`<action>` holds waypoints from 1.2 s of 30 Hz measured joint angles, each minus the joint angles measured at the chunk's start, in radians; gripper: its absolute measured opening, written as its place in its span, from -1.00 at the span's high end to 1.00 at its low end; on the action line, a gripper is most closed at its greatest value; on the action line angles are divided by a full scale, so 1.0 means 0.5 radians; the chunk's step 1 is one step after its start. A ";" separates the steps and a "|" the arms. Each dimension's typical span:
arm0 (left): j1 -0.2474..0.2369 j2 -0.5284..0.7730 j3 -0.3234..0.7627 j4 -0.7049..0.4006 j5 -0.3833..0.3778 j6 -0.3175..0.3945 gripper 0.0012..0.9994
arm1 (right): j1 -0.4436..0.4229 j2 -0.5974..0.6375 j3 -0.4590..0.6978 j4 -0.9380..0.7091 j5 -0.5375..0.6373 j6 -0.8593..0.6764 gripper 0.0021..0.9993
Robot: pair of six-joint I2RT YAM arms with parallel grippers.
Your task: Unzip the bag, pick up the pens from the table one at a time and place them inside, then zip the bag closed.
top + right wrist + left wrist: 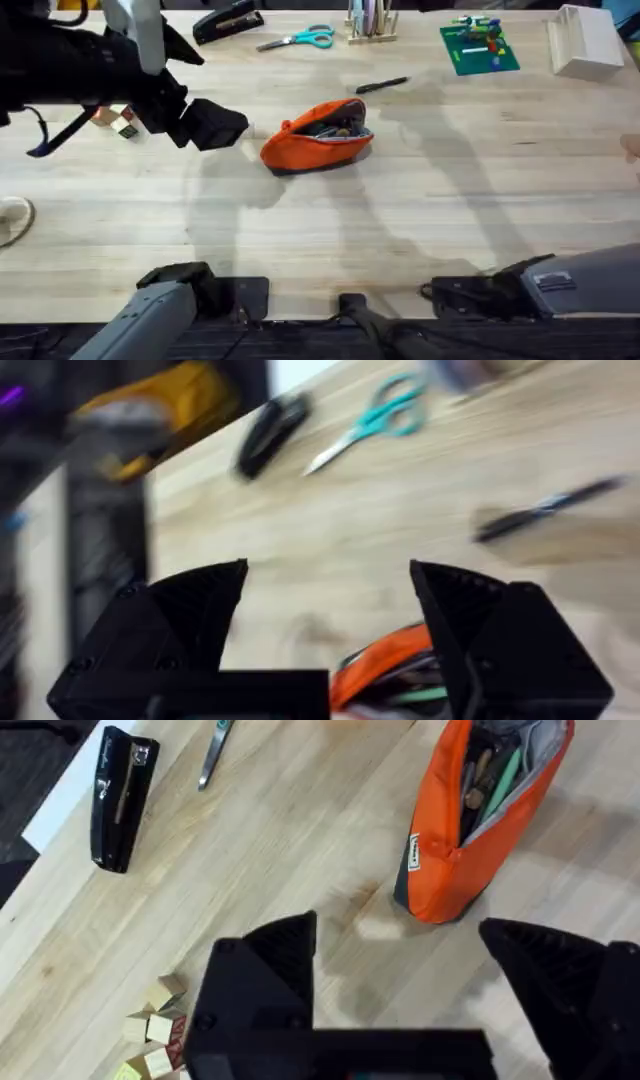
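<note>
Left gripper (pixel 400 980) wide over pale plank table (pixel 420 210) w/ unzipped bag (pixel 318 134), pen (pixel 381 85); right gripper (pixel 330 620) wide.

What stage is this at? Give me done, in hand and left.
Done: the bag lies unzipped, with items inside. In hand: nothing; the left gripper hangs open beside the bag, and the right gripper is open too. Left: one pen on the table, then zipping shut.

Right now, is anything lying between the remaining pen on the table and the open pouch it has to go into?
Nothing visible does. The pen lies on bare table just beyond the bag, whose zipper is open. The scissors sit farther back, off that path.
</note>
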 joint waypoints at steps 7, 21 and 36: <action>0.000 0.000 0.000 0.000 0.000 0.000 -0.99 | 0.060 0.012 0.000 -0.287 1.024 0.081 -1.00; 0.000 0.000 0.000 0.000 0.000 0.000 -0.99 | 0.115 0.541 0.000 -0.219 1.350 0.289 -1.00; 0.000 0.000 0.000 -0.001 -0.001 0.000 -0.99 | 0.137 1.098 0.041 -0.258 1.440 0.307 -0.48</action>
